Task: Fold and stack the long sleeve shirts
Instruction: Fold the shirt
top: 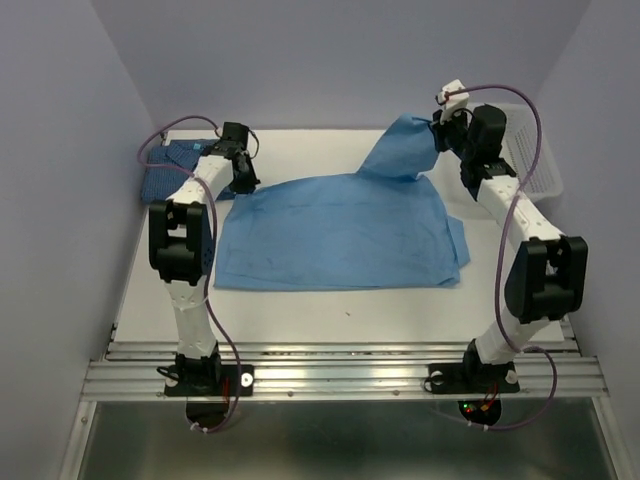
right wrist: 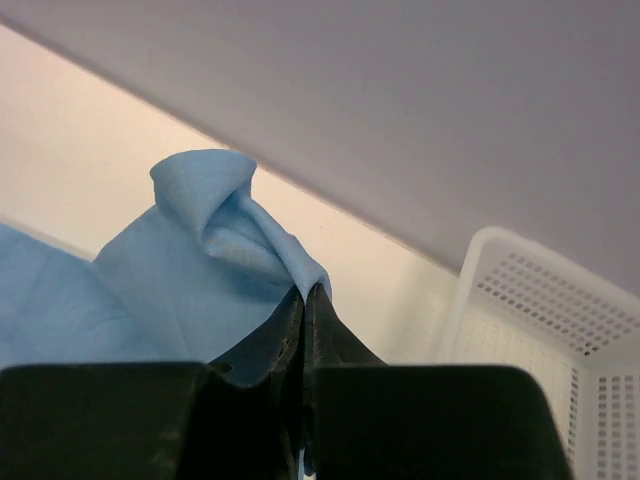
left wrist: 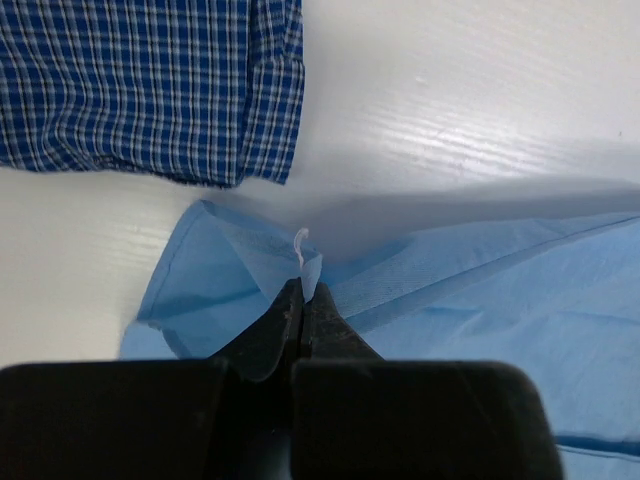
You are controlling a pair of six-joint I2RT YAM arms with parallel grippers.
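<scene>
The light sky-blue shirt (top: pixel 340 235) lies spread across the middle of the table. My left gripper (top: pixel 240 180) is shut on its far left corner (left wrist: pixel 305 270), low at the table. My right gripper (top: pixel 447 128) is shut on the far right corner (right wrist: pixel 240 230) and holds that part lifted in a peak above the table. The darker blue checked shirt (top: pixel 175 165) lies folded at the far left, just beyond the left gripper (left wrist: pixel 302 292), and fills the top left of the left wrist view as the checked shirt (left wrist: pixel 150 85).
A white mesh basket (top: pixel 535 165) stands at the far right, close beside the right arm; its corner shows as the basket (right wrist: pixel 540 340). Pale walls close in the table at the back and both sides. Bare tabletop (top: pixel 340 315) runs along the near edge.
</scene>
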